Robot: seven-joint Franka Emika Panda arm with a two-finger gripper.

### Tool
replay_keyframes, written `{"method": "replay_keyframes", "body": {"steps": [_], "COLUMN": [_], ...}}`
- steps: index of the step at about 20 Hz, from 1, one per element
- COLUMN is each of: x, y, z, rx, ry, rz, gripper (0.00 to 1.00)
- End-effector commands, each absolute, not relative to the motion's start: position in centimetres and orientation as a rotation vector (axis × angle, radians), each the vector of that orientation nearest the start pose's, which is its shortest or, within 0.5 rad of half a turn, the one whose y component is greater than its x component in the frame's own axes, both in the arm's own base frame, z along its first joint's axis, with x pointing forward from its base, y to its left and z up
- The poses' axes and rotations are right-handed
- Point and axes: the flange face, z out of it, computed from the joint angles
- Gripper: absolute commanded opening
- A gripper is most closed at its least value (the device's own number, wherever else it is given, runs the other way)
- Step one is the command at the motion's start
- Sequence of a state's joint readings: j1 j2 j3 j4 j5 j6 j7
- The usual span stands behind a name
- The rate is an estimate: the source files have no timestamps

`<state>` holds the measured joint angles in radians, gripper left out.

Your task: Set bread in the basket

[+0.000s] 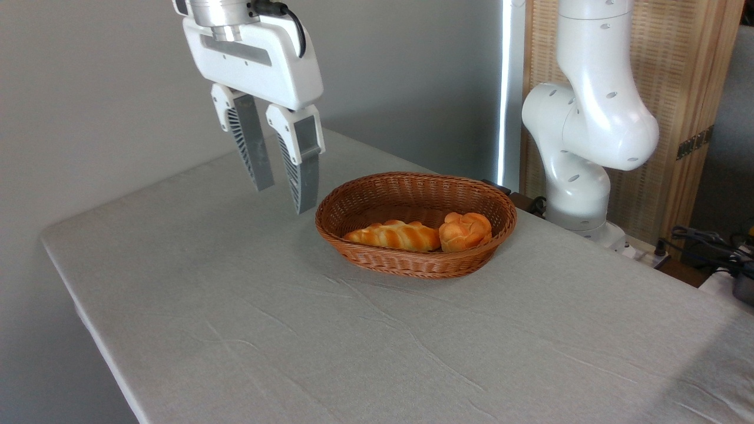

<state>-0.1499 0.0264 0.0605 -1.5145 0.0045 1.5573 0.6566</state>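
Observation:
The small round orange-golden bread (465, 231) lies inside the oval brown wicker basket (377, 197), at its right end. A long striped twisted loaf (393, 235) rests beside it in the same basket. My gripper (285, 197) hangs in the air to the left of the basket, above the table, its two grey fingers apart. It is open and holds nothing.
A grey cloth covers the table (353, 341), whose left edge and near corner drop off at the left. The arm's white base (580, 153) stands at the back right, behind the basket. Cables (707, 241) and a wooden screen (677, 88) are at far right.

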Motion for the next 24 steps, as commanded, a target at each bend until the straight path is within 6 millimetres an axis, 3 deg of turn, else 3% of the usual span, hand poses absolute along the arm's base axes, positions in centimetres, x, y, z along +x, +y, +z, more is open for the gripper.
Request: {"method": "replay_keyframes", "body": {"steps": [1,24], "x": [53.8,54.2], "y": [-4.7,-2.8], "z": [63.3,63.0], "rx": [-2.903,-2.885], "ry": [1.197,1.195], "rz": [0.003,-0.002], "gripper": [1.00,1.00]}}
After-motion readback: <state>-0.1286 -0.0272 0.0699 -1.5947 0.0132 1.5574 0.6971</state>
